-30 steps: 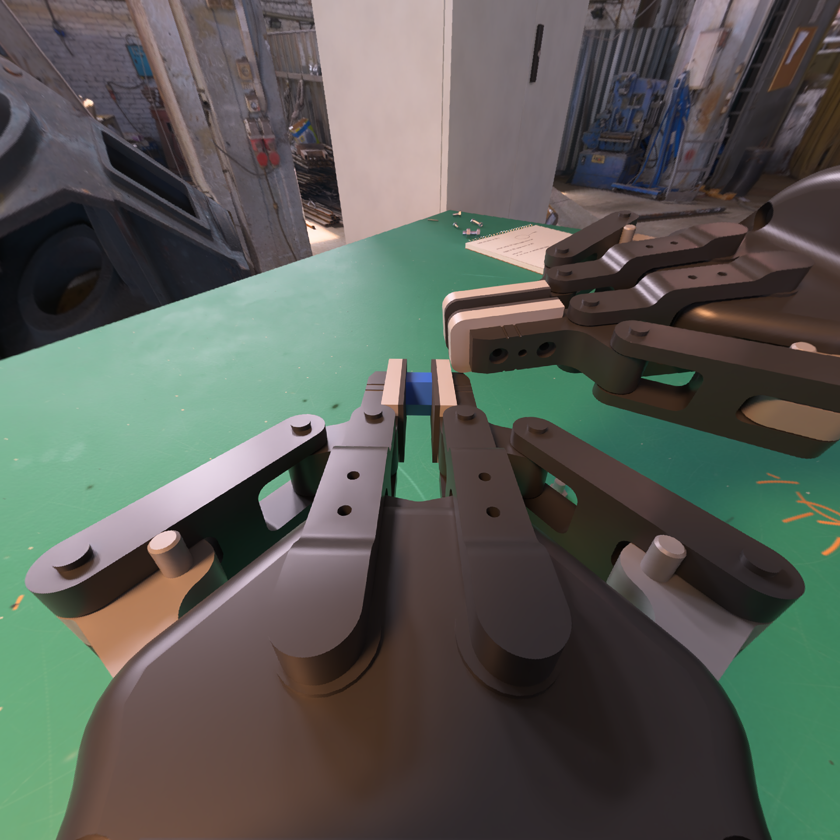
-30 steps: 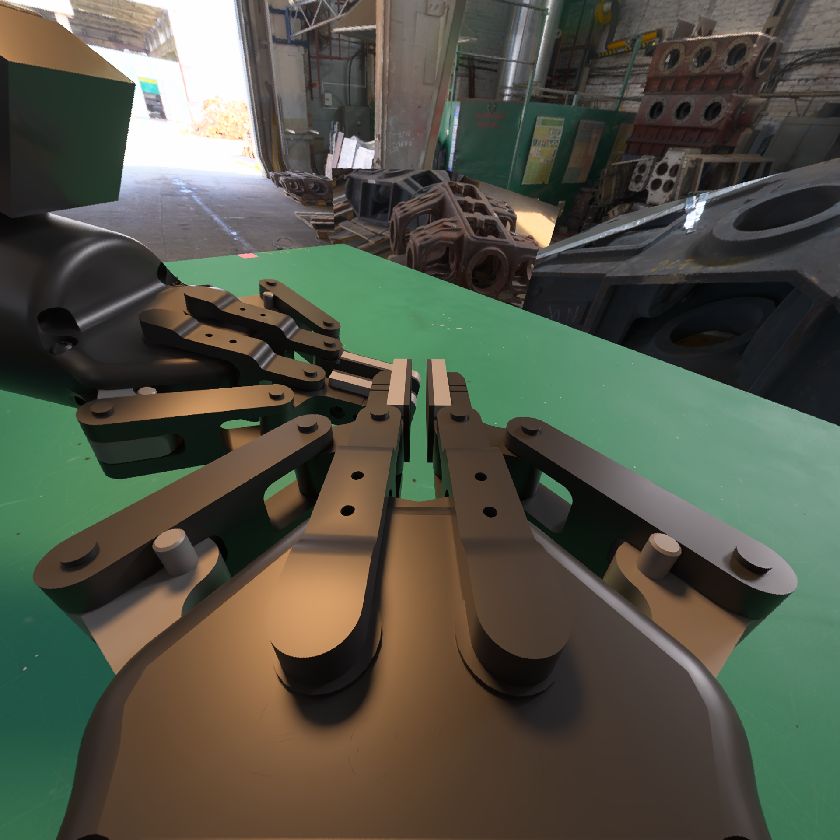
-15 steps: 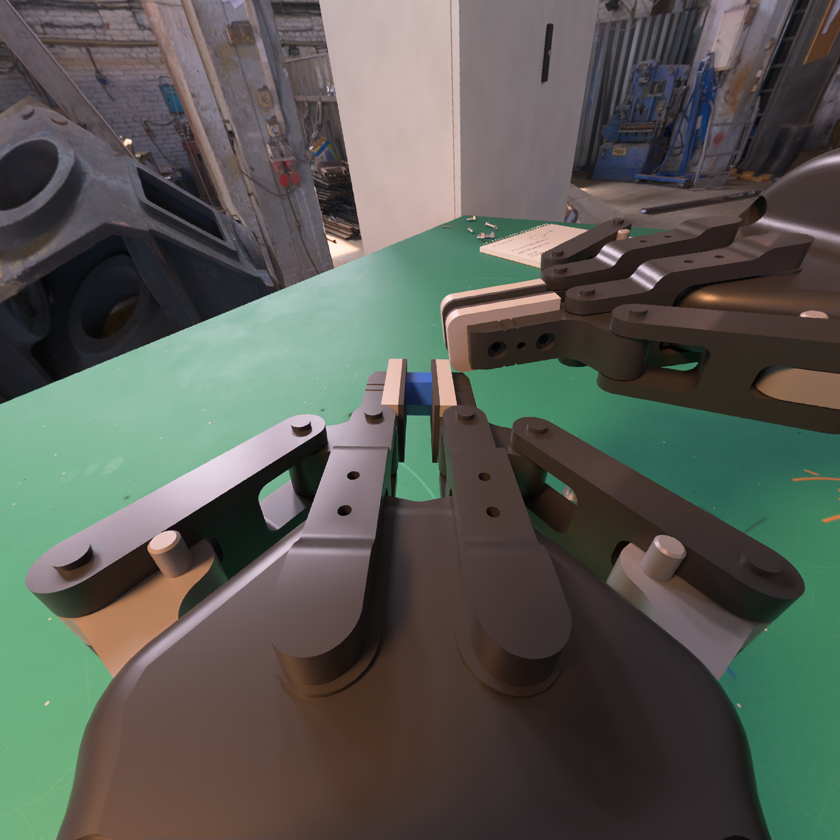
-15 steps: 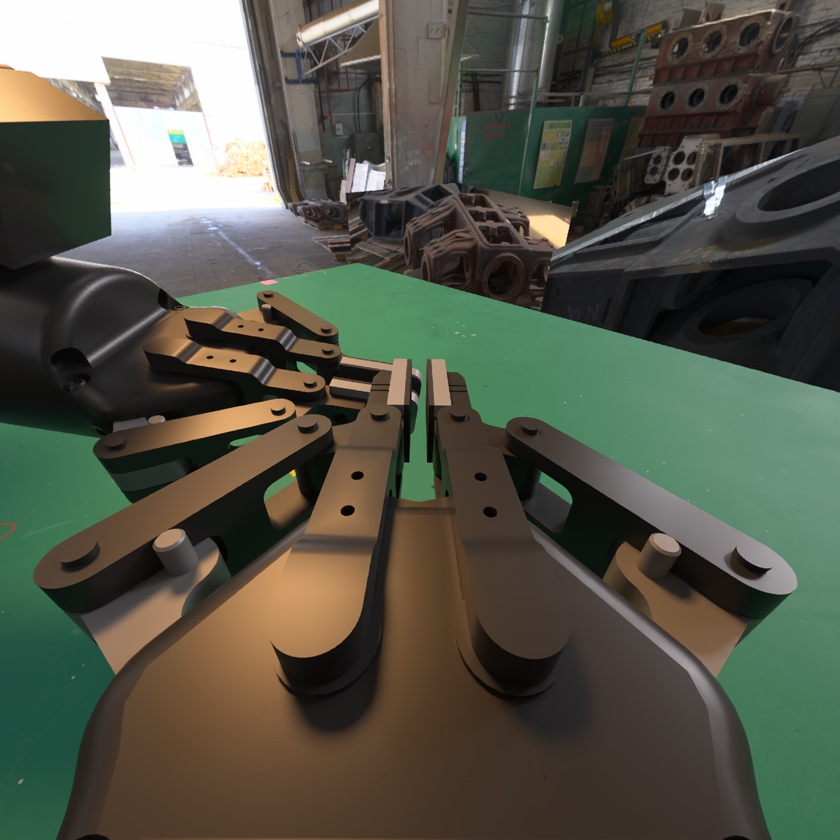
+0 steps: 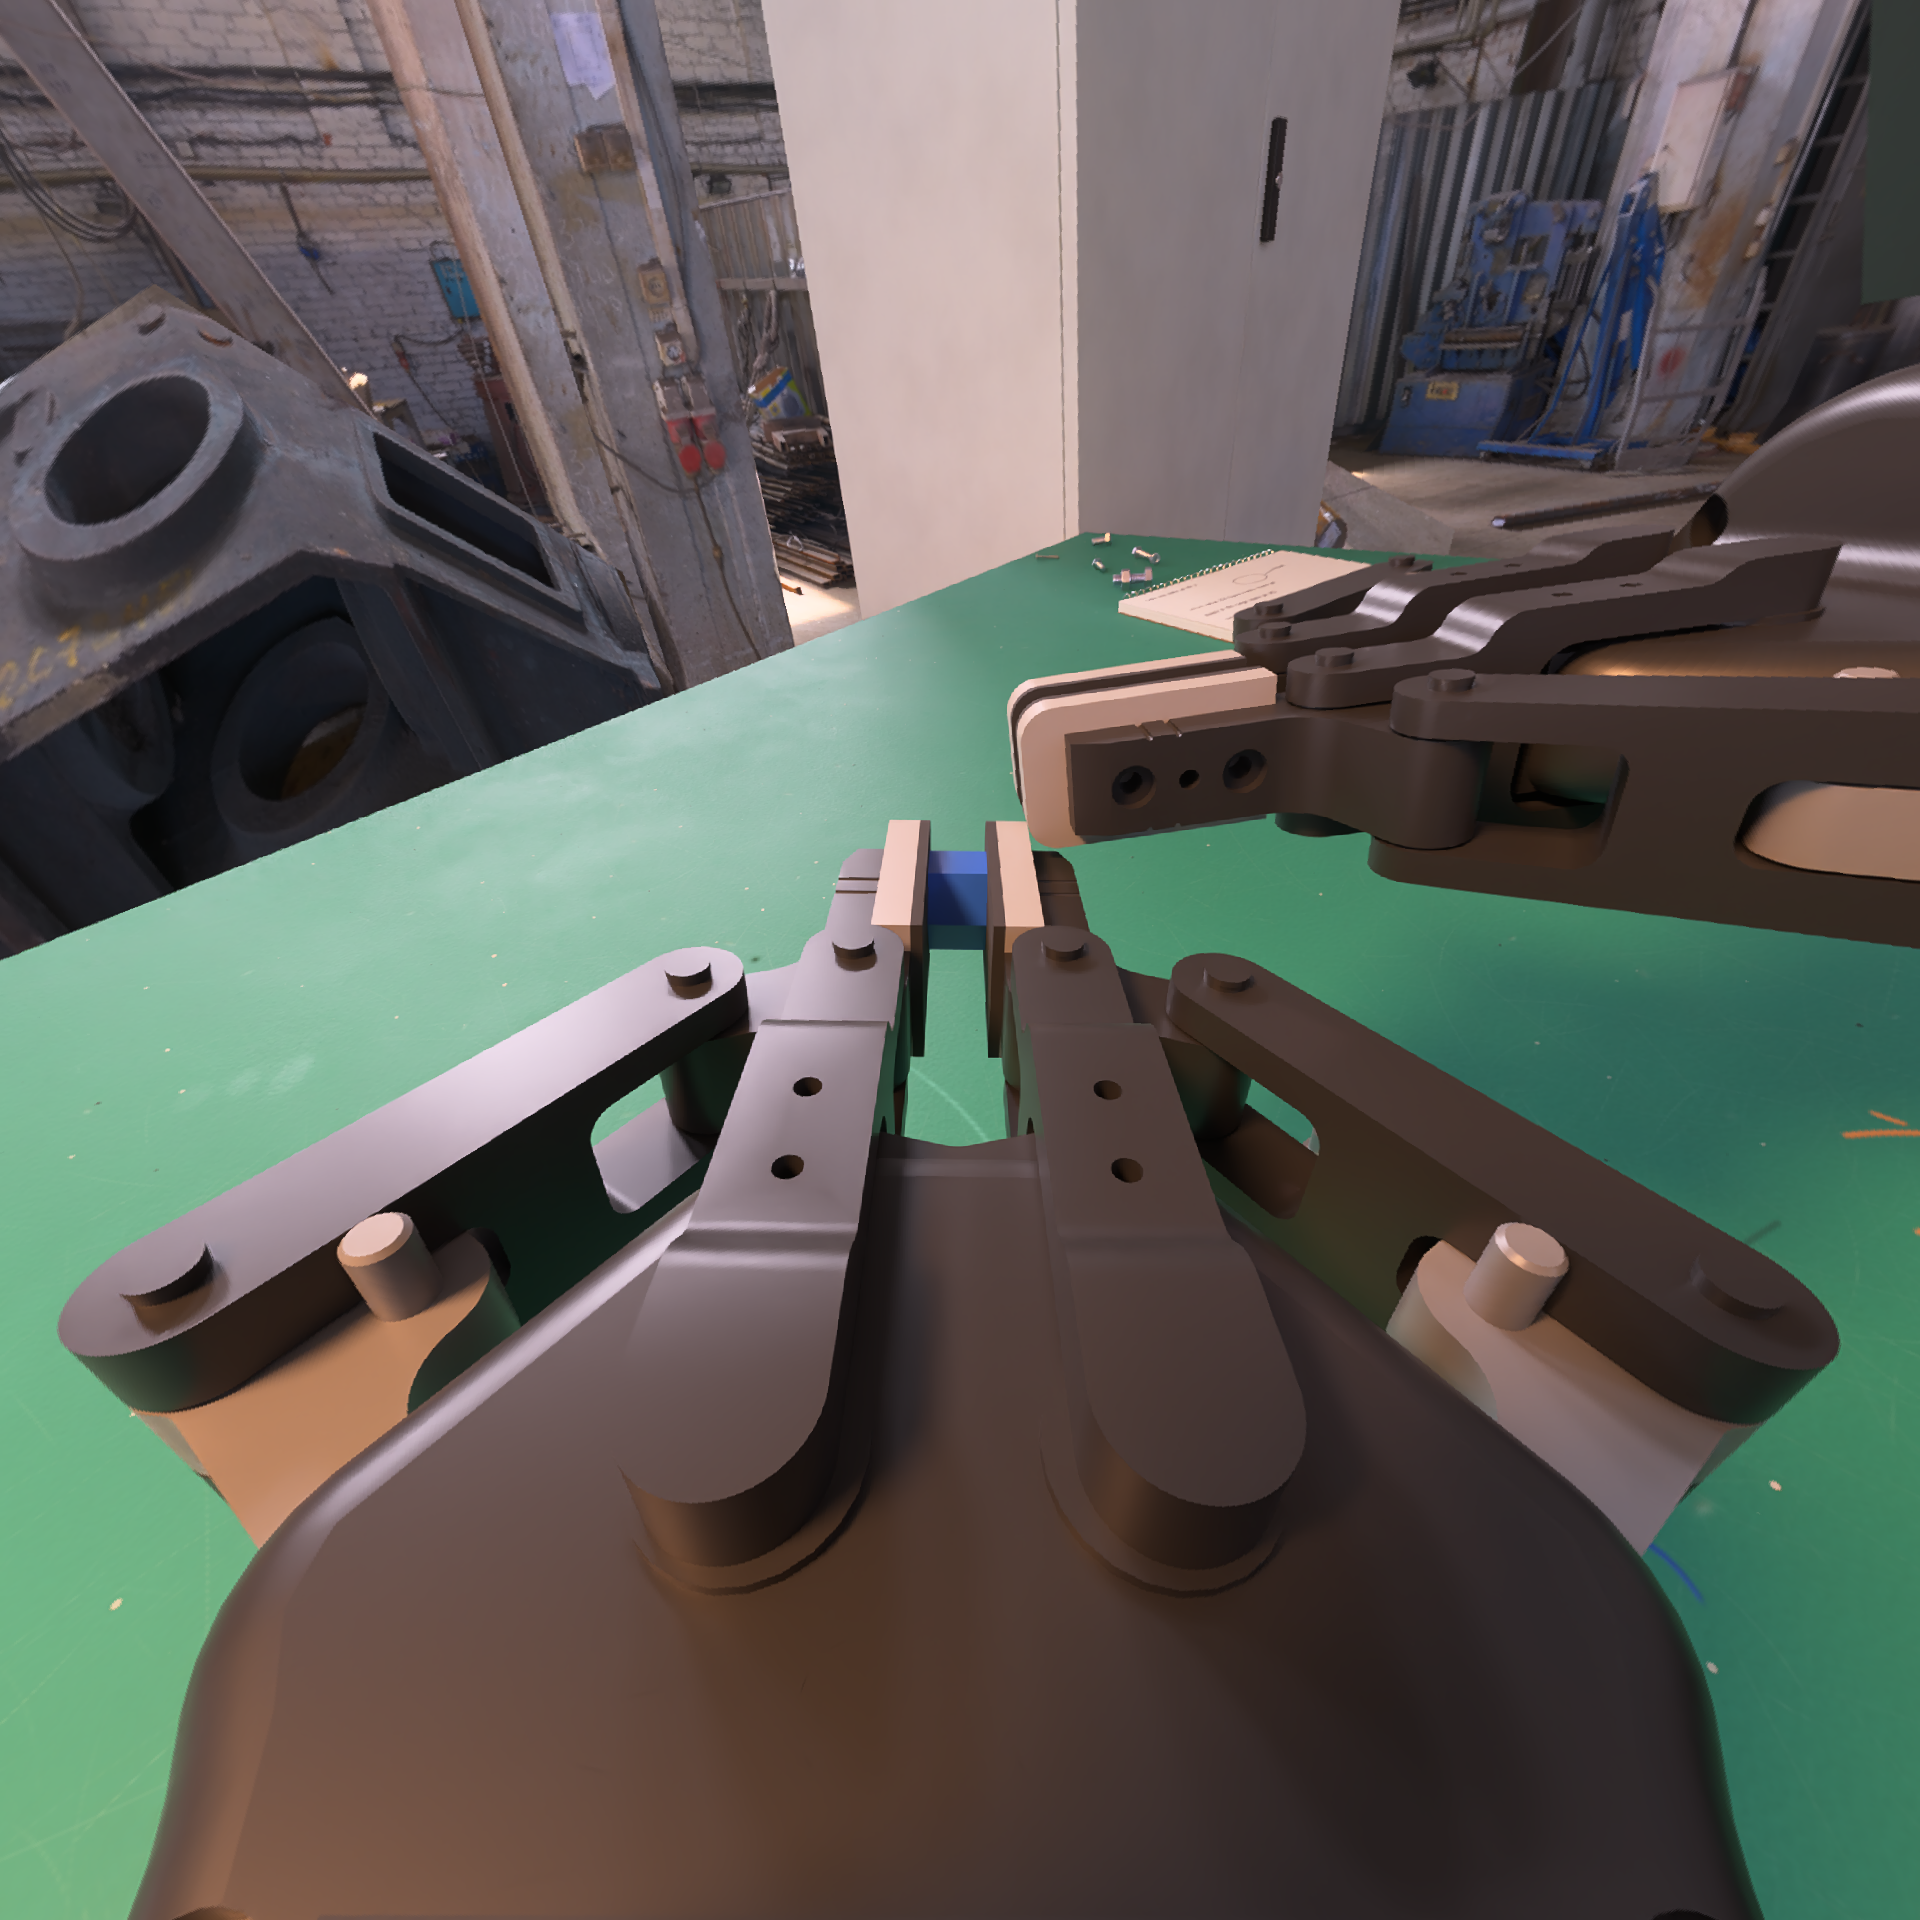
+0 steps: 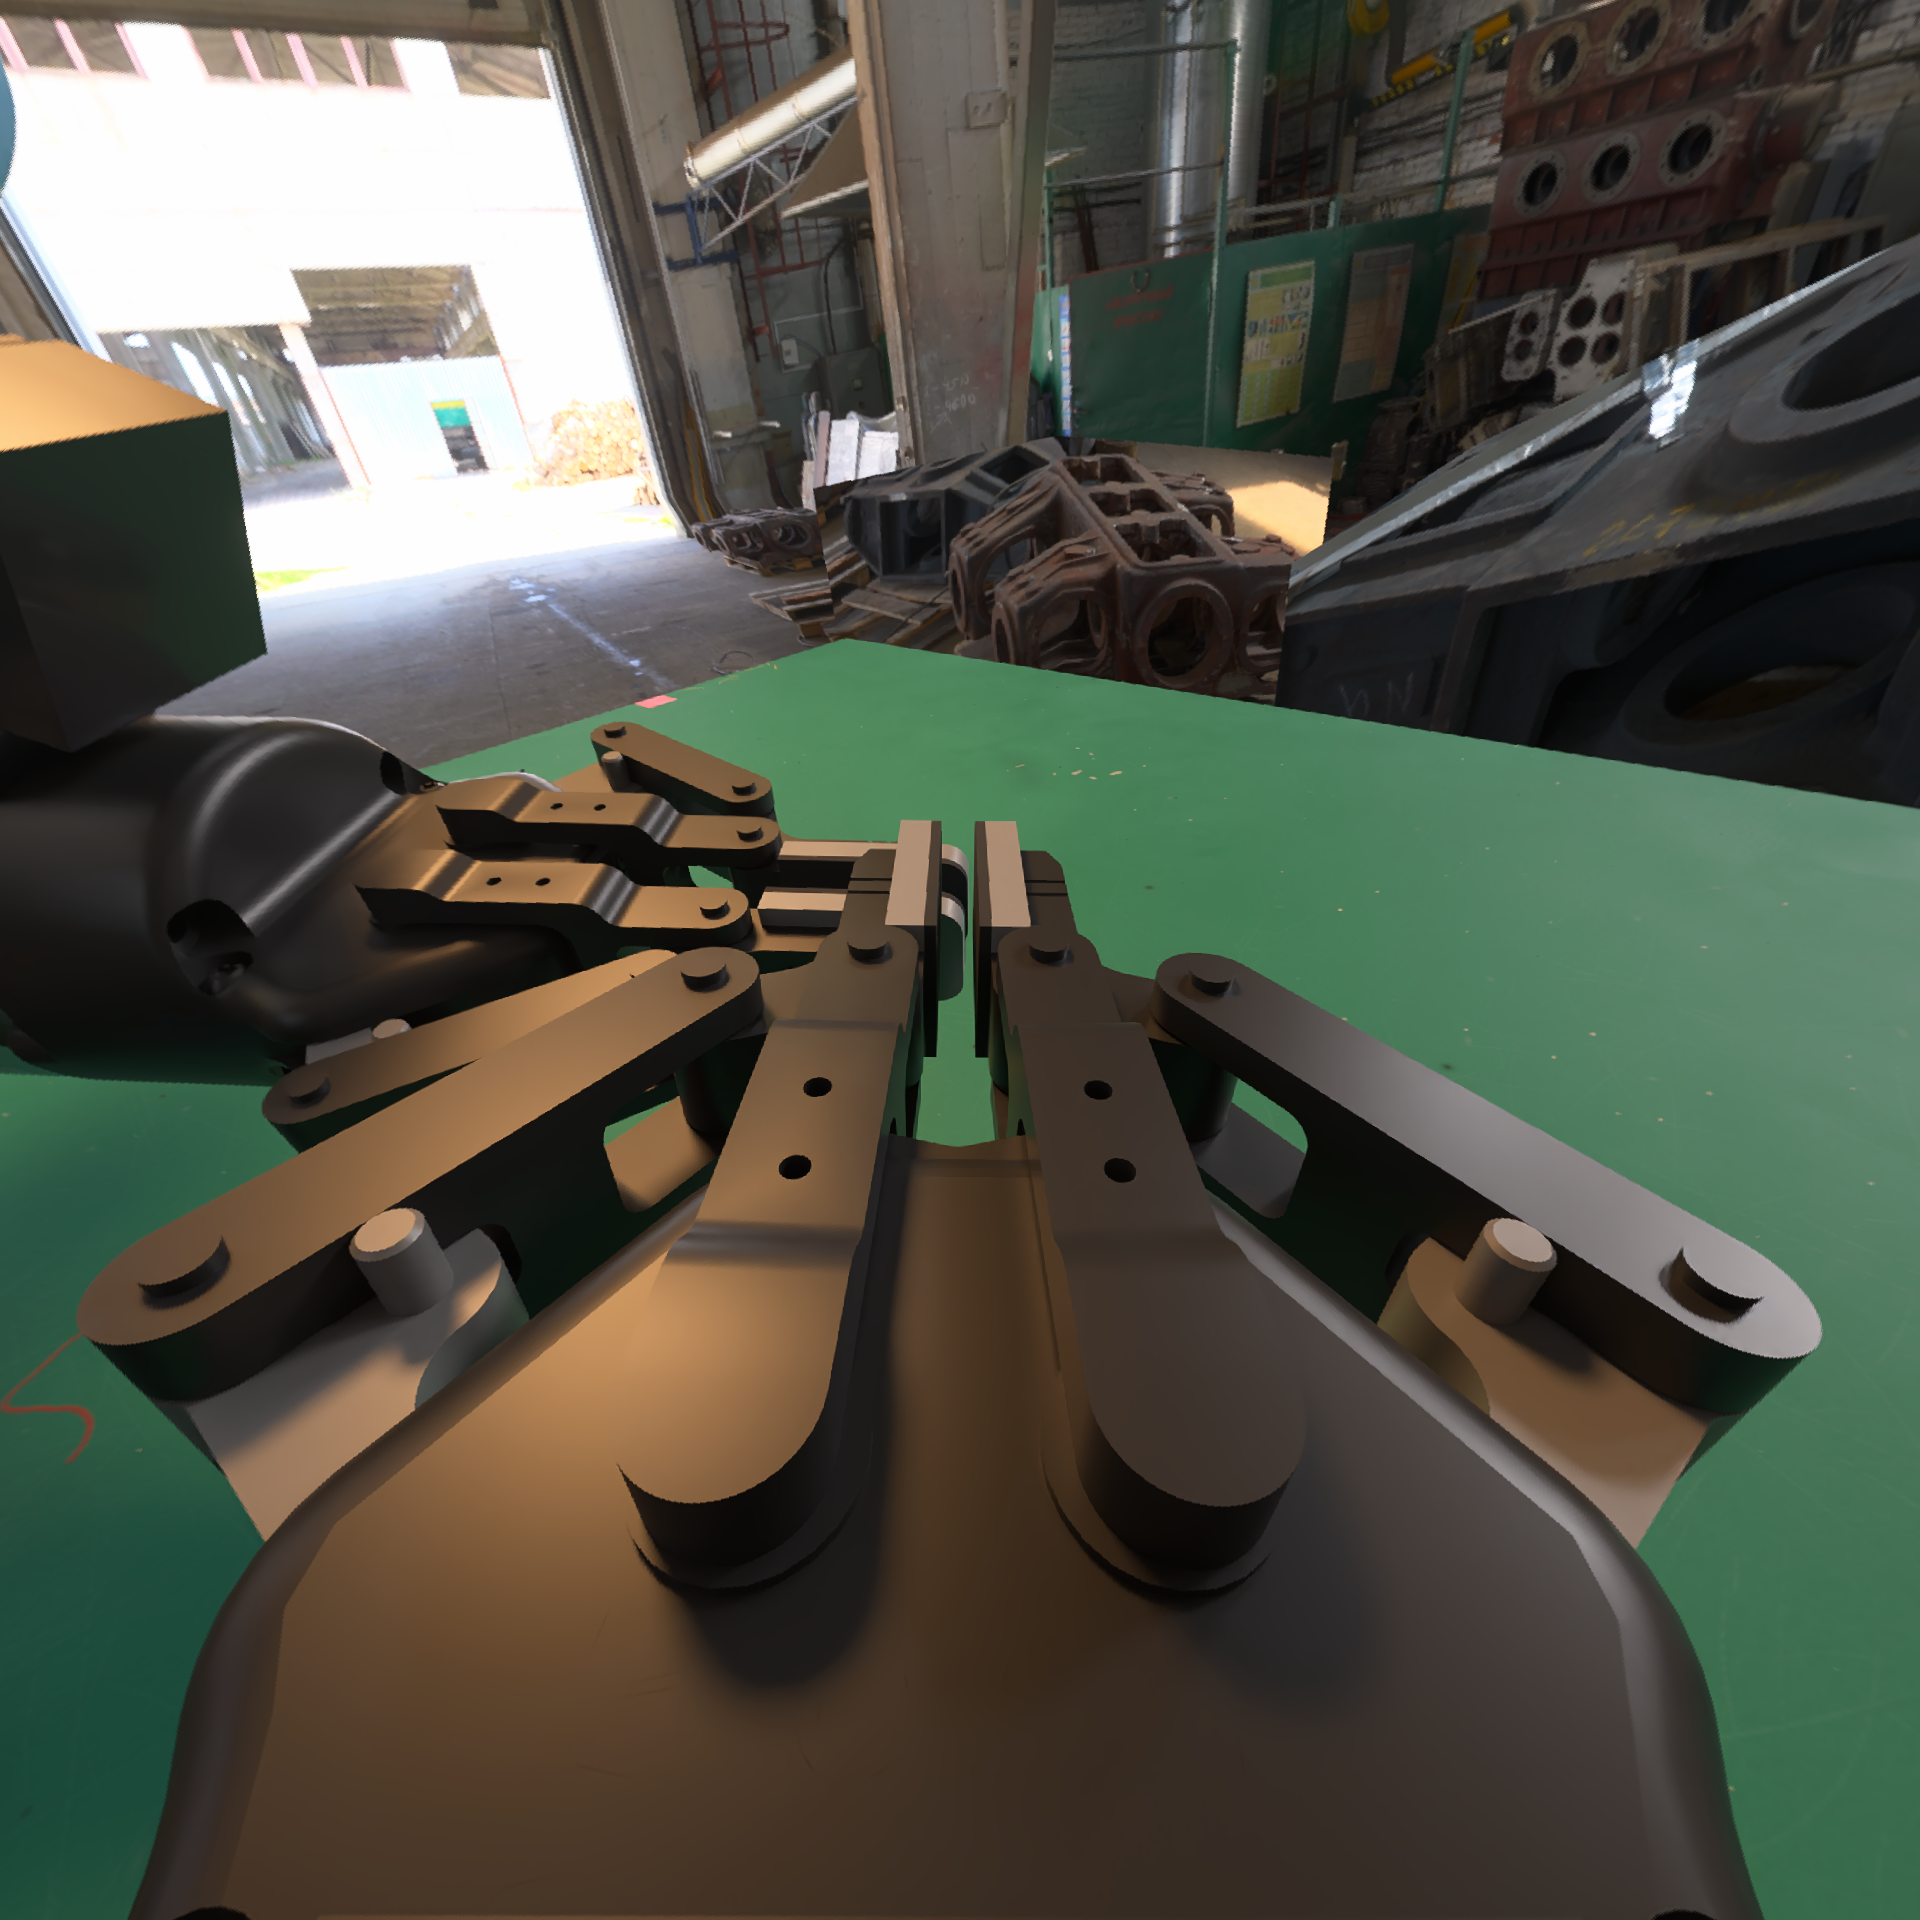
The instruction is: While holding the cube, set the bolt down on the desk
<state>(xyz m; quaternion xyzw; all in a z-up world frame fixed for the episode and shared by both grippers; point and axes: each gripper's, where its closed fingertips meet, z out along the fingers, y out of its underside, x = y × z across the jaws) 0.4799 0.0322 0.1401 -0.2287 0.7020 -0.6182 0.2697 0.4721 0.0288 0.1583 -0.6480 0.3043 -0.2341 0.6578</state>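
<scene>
A blue cube (image 5: 956, 900) sits clamped between the left gripper (image 5: 957, 883) pads. The right gripper (image 6: 957, 873) fingers are nearly together above the green desk (image 6: 1455, 935); no bolt shows between them.

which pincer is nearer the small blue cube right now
Left. The left pincer grips the small blue cube between its pads; the right pincer hangs just beside it, apart.

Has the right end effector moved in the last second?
Yes. In the right wrist view the green desk's far edge sits lower than before, so the dark two-finger right end effector has probably risen or tilted up.
</scene>
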